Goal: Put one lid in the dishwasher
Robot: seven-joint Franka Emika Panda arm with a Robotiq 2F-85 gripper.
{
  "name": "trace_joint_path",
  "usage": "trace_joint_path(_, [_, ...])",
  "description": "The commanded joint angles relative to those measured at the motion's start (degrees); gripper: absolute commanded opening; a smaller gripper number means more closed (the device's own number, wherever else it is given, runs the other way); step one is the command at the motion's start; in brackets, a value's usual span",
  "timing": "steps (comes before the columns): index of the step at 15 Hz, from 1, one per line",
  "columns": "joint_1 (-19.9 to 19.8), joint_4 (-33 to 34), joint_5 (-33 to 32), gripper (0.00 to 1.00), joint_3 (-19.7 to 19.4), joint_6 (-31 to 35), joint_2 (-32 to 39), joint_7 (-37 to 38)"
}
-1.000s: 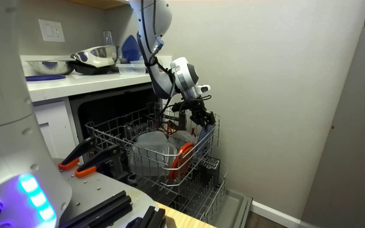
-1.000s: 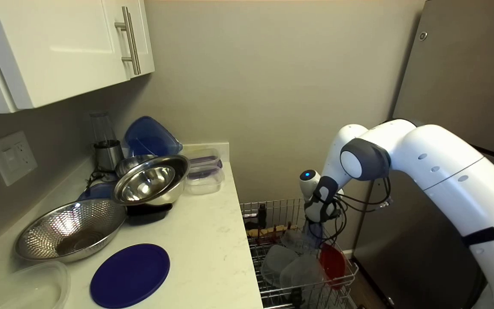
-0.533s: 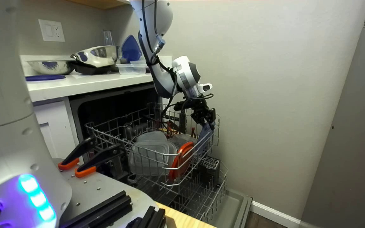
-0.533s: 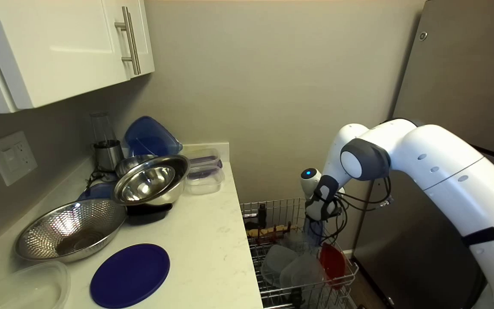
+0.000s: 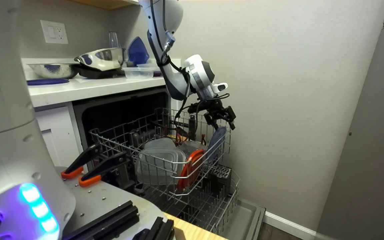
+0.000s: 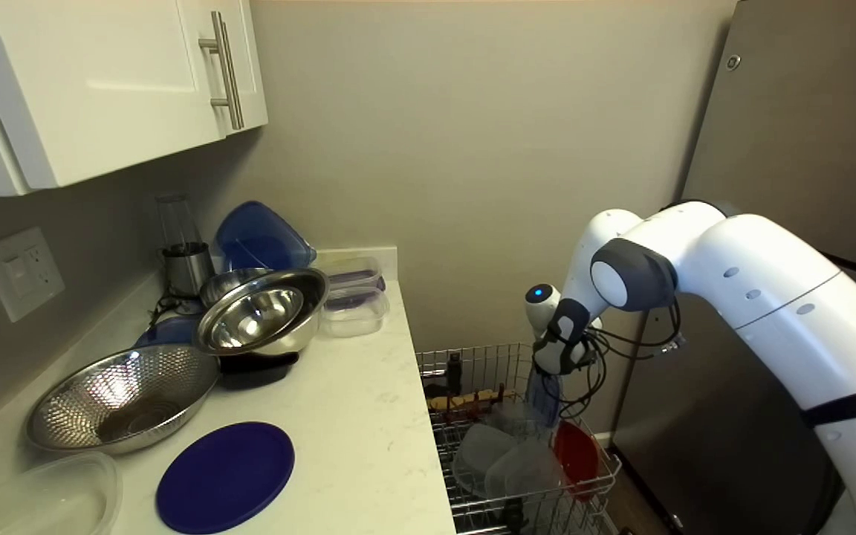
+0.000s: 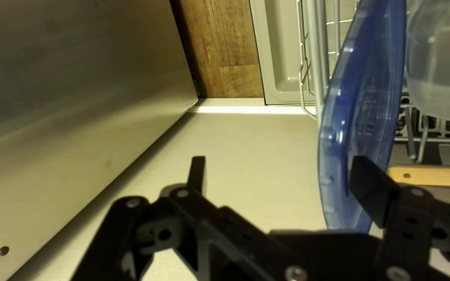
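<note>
Just below the tool [image 7: 279, 171], lid [image 7: 359, 113]

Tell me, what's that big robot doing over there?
The robot arm is putting a blue lid into the dishwasher. Right now the lid stands on edge in the upper rack. The claw is wide open at the lid's top, not gripping it, so this job looks nearly done.

No readable text, round badge [image 6: 733, 62] on grey panel [image 6: 799, 148] illegible
</note>
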Motion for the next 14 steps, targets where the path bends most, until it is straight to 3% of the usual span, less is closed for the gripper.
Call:
trace_joint_path(1, [-3.68, -3.89, 2.13, 1.00, 4.13, 2.72, -5.02, -8.13])
trace_joint_path(5, [-8.90, -5.47, 6.48, 1.00, 10.31, 4.46, -7.86, -17.57])
trace_joint_path(14, [-13.85, -8.08, 11.16, 1.00, 14.64, 4.02, -11.11, -27.24])
